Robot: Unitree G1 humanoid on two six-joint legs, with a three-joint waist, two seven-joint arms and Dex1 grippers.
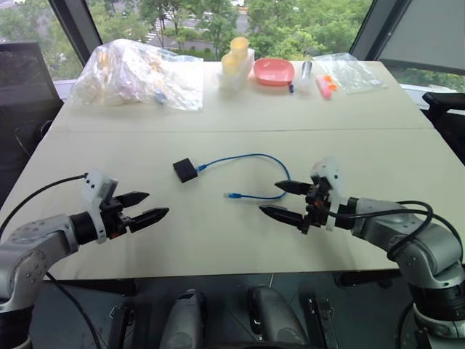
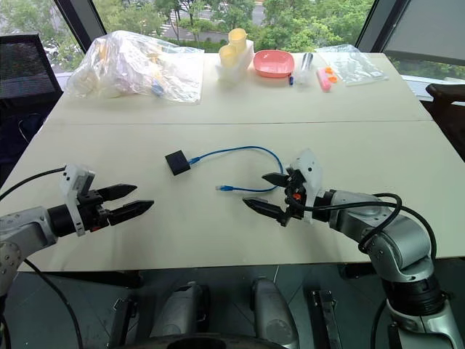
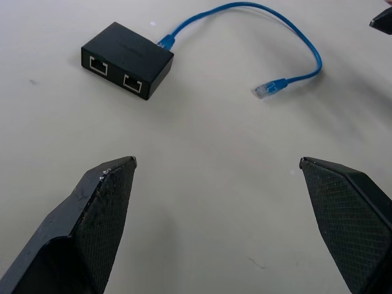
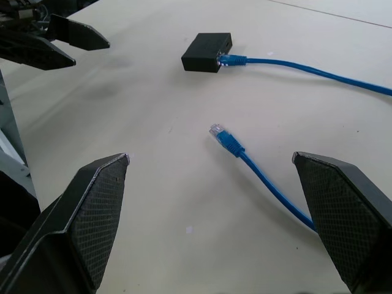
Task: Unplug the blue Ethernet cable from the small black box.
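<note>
One blue Ethernet cable (image 1: 251,161) between tools.

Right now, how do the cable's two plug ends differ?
One end of the blue Ethernet cable, the plugged end, sits in the small black box; the free end lies loose on the table. The plugged end is nearer the left gripper, the free end nearer the right gripper. Both plugs are blue with clear tips.
</note>
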